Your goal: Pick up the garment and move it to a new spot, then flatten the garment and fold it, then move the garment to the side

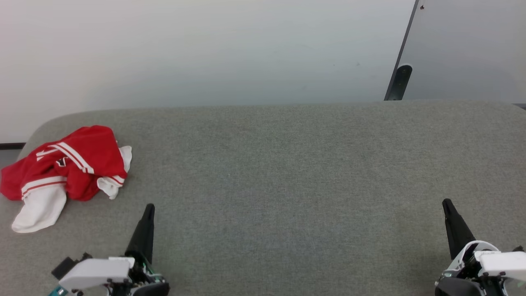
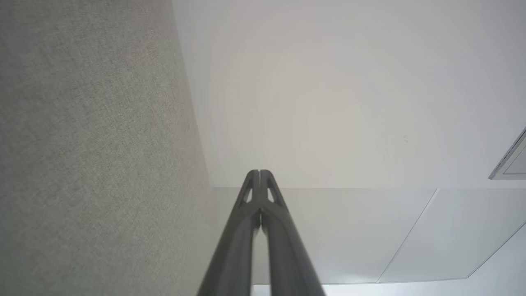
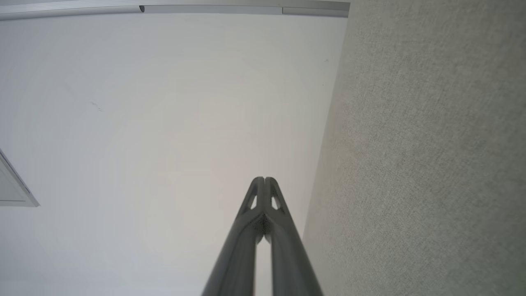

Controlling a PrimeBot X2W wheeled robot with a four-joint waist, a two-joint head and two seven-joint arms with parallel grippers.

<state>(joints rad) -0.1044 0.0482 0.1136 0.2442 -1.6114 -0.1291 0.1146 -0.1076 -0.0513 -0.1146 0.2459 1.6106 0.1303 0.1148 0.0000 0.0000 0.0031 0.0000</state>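
We judge that we are at the very first step: the garment (image 1: pixel 72 164) has not yet been picked up. It lies crumpled at the left edge of the worktop (image 1: pixel 287 164), towards the far left corner. One white sleeve end (image 1: pixel 39 211) trails from it towards the near edge.

Our left gripper (image 1: pixel 148 209) hovers over the near part of the worktop, near the garment but clear of it, on its right. In the left wrist view its two fingers press together with nothing between them. Our right gripper (image 1: pixel 447 204) hangs well apart from the cloth, by the near right corner. It is clenched and empty too, its tips meeting in the right wrist view.

The left arm is the better placed for the next move. It calls for us to spread those fingers, reach forward and left, come down over a raised fold of red cloth and close on a good bunch, so that the whole top lifts rather than a single layer sliding out.

As for writing, we see white stripe trim and a small dark mark (image 1: pixel 61 162) on the red cloth, too small to read. We can make out no brand or label.
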